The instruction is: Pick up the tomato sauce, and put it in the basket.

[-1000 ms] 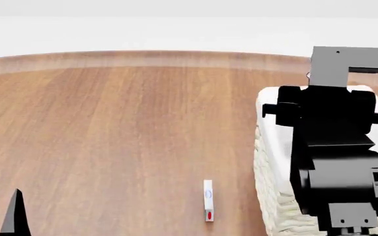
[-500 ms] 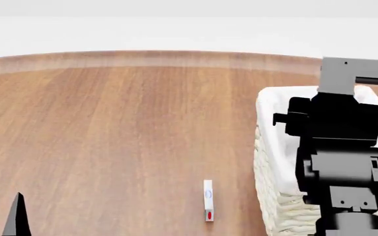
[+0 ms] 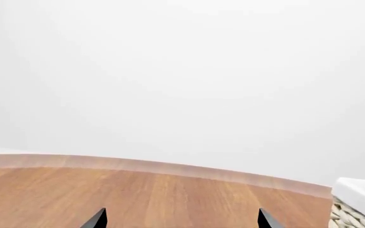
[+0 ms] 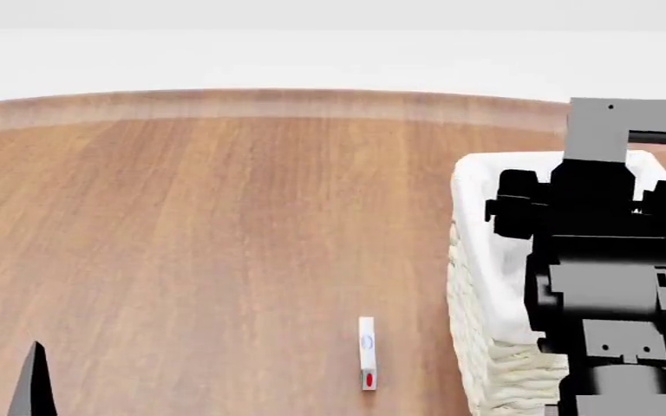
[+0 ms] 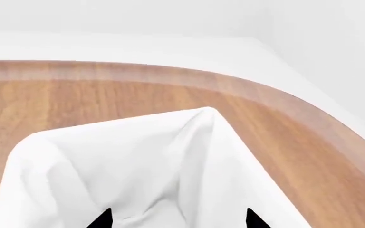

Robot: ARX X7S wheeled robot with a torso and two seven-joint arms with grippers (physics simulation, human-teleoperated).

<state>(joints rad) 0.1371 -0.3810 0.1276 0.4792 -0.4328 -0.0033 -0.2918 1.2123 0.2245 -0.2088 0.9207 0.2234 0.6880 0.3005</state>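
Observation:
The cream-white wicker basket (image 4: 481, 286) with its white cloth lining stands at the right of the wooden table. My right arm hangs over it, and its bulk hides most of the basket's inside in the head view. In the right wrist view the white lining (image 5: 138, 161) fills the lower part, and my right gripper (image 5: 177, 219) is open above it with nothing between its fingertips. My left gripper (image 3: 181, 219) is open and empty over bare wood; one fingertip (image 4: 35, 381) shows at the head view's lower left. The tomato sauce can is not in view.
A small white upright box (image 4: 367, 353) with a blue mark and a red mark stands on the table left of the basket. The table's far rounded edge (image 4: 264, 102) meets a white wall. A basket corner (image 3: 360, 204) shows in the left wrist view.
My right arm has shifted a little to the right and lower over the basket. The left fingertip sank slightly. The small white box has not moved.

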